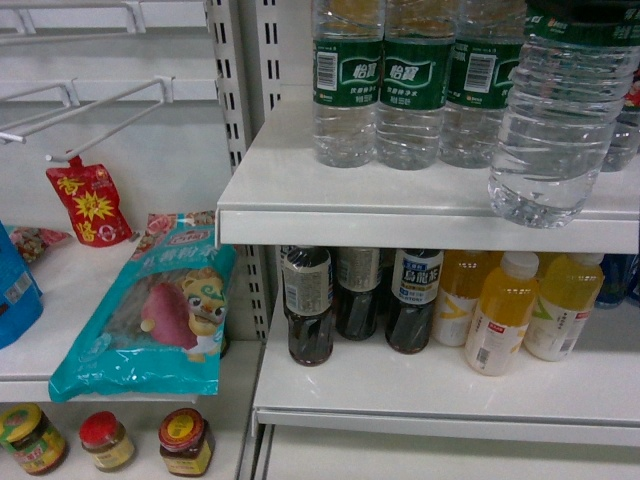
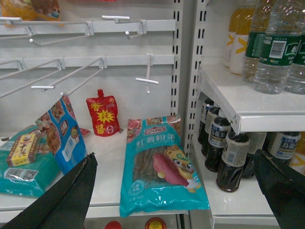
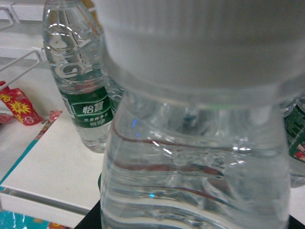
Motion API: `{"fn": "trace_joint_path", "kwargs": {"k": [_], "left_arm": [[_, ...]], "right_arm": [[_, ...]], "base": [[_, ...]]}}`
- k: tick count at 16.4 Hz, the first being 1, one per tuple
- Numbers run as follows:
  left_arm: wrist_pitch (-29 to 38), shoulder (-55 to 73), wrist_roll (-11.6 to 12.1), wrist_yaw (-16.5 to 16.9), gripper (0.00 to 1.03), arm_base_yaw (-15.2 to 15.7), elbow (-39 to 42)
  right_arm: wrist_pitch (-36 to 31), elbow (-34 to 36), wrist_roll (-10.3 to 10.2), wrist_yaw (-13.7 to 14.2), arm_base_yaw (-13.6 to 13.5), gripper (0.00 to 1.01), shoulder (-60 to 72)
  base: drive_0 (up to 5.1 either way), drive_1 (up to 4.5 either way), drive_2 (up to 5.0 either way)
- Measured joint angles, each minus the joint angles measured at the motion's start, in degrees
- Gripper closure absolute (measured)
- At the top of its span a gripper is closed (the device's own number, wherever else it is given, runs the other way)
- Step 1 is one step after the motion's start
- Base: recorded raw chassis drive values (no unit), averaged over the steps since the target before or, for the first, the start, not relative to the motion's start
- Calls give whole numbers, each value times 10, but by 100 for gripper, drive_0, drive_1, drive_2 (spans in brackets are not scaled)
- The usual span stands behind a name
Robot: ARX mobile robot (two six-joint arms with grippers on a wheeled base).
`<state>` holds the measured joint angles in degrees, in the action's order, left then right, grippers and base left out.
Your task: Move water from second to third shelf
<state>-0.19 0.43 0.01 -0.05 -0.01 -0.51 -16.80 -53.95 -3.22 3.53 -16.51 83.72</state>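
Note:
One water bottle (image 1: 560,130), clear and ribbed with a green label, stands out larger and nearer than the rest at the right end of the white shelf (image 1: 400,225), its base over the shelf's front edge. It fills the right wrist view (image 3: 190,157), cap close to the lens. My right gripper (image 3: 190,220) is shut on it, black fingers (image 3: 90,220) showing at either side of its body; the gripper is out of the head view. More water bottles (image 1: 415,90) stand in a row behind. My left gripper (image 2: 176,191) hangs open and empty over the left bay.
Below the water shelf stand dark oolong tea bottles (image 1: 310,305) and yellow juice bottles (image 1: 500,315). A teal snack packet (image 1: 150,320) overhangs the left bay's shelf, with a red pouch (image 1: 88,205) behind it. Wire hooks (image 1: 100,110) jut out above; jars (image 1: 185,440) sit below.

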Motion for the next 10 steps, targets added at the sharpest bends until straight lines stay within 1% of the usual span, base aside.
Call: {"fn": "trace_joint_path", "kwargs": {"k": [2,3,4,5,10], "left_arm": [[0,0,0,0,5,0,0],[0,0,0,0,5,0,0],[0,0,0,0,5,0,0],[0,0,0,0,5,0,0],[0,0,0,0,5,0,0]], "right_arm": [[-4,-45,2,20,1,59,56],[-1,-55,-4,22,4,59,71],[-3,-70,-12,33,8,59,90],[-9,-79,-15,42,9,59,103],[-18,-91,-19,47,11,59,119]], "base": [[0,0,0],[0,0,0],[0,0,0],[0,0,0],[0,0,0]]}}
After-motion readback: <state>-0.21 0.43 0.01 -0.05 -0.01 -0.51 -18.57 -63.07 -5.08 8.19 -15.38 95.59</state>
